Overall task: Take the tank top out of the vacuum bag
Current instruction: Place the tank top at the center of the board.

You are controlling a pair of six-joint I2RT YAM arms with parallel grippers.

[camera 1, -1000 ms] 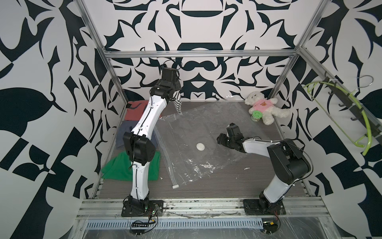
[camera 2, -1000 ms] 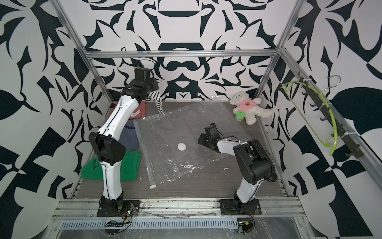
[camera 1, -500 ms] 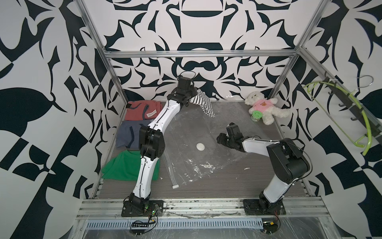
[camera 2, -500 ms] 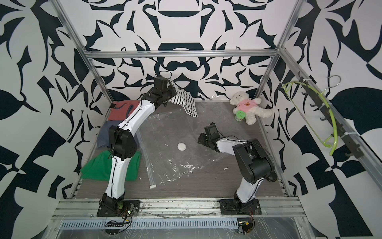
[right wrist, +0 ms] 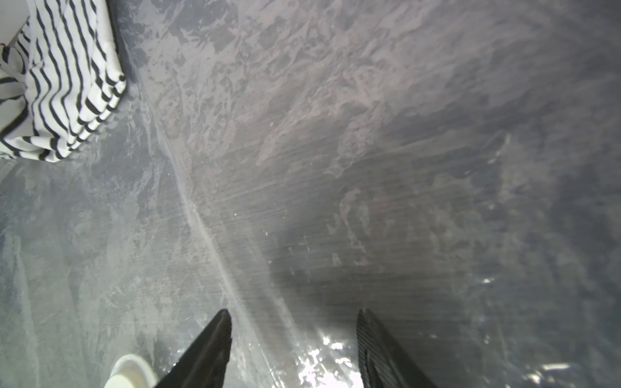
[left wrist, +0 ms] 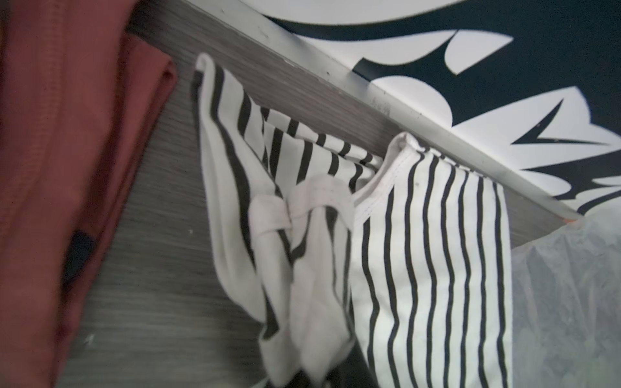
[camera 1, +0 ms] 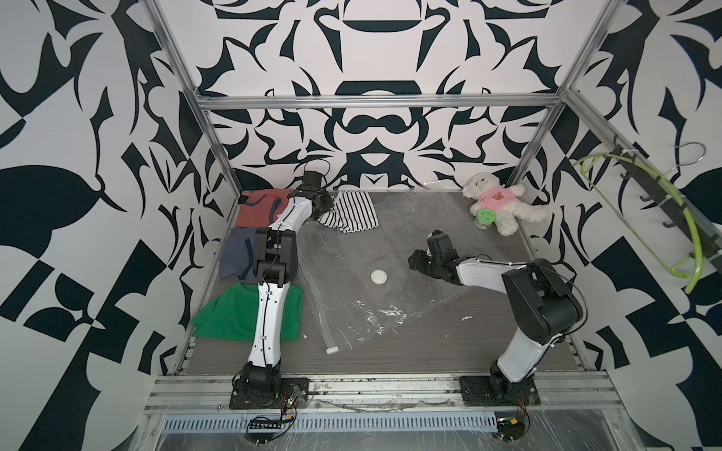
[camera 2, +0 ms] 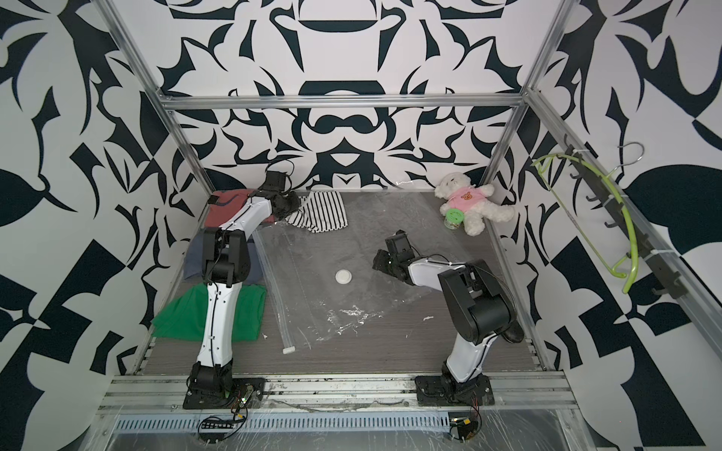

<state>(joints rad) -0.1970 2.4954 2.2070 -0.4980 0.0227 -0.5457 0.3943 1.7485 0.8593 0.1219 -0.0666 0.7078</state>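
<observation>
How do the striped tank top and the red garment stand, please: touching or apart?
Apart. The left wrist view shows a strip of bare table between the striped tank top and the red garment.

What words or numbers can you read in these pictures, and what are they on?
No words or numbers can be read anywhere.
Teddy bear's pink shirt: only an orange picture, no letters.
Dark tag on the red shirt: too blurred to read.

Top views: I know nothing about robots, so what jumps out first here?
The bold black-and-white walls surround everything. At the back of the table, the left gripper pinches a striped tank top by the far edge of the clear vacuum bag. A white teddy bear sits in the far right corner.
</observation>
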